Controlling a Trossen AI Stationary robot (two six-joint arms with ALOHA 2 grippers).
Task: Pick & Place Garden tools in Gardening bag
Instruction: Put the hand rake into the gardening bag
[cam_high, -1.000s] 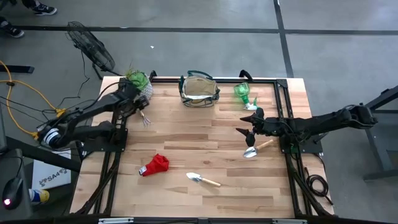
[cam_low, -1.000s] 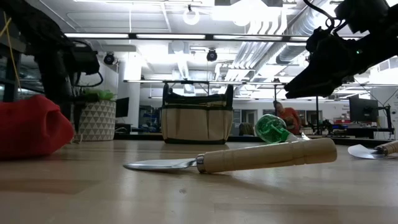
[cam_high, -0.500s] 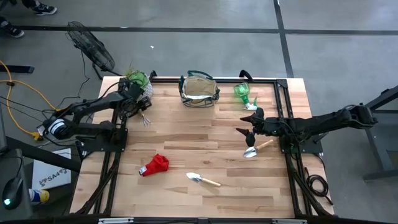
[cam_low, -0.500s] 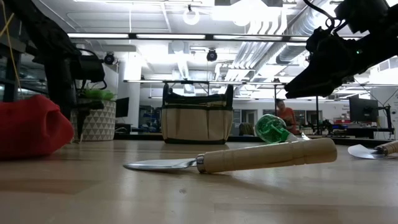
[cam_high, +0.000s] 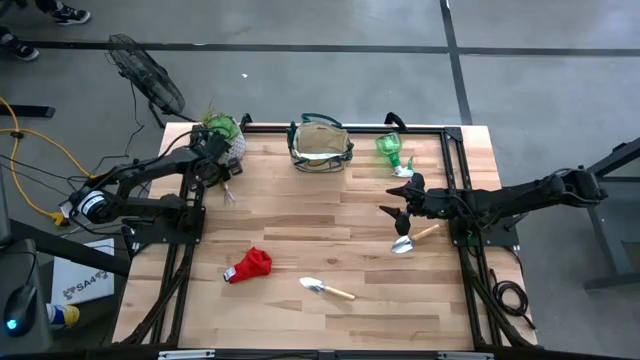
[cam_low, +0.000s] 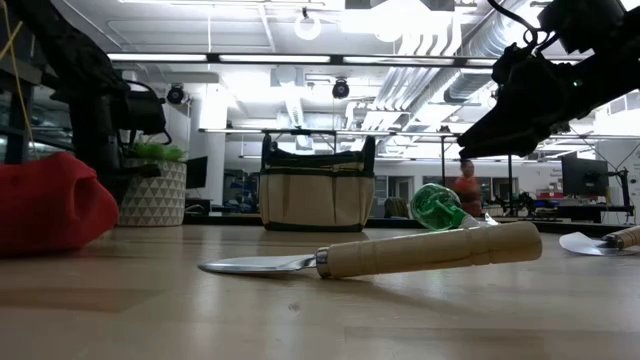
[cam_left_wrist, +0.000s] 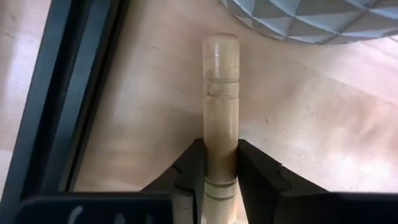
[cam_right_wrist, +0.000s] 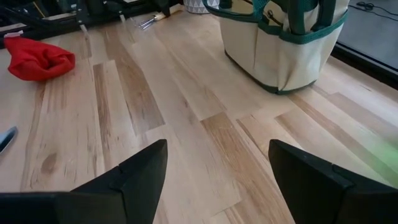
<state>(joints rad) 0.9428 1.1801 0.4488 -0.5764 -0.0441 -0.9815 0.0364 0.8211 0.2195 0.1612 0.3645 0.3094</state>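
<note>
The left gripper (cam_left_wrist: 221, 171) had clenched on a wooden tool handle (cam_left_wrist: 221, 93) beside the plant pot (cam_high: 232, 143) at the table's (cam_high: 300, 225) far left corner, so a lift risked snagging the pot, while the right gripper (cam_high: 395, 200) hung released, the bag (cam_high: 321, 145) at the far edge.

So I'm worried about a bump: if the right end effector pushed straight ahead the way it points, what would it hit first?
Probably the table top; the open right end effector has only bare table before it, though depth is uncertain.
</note>
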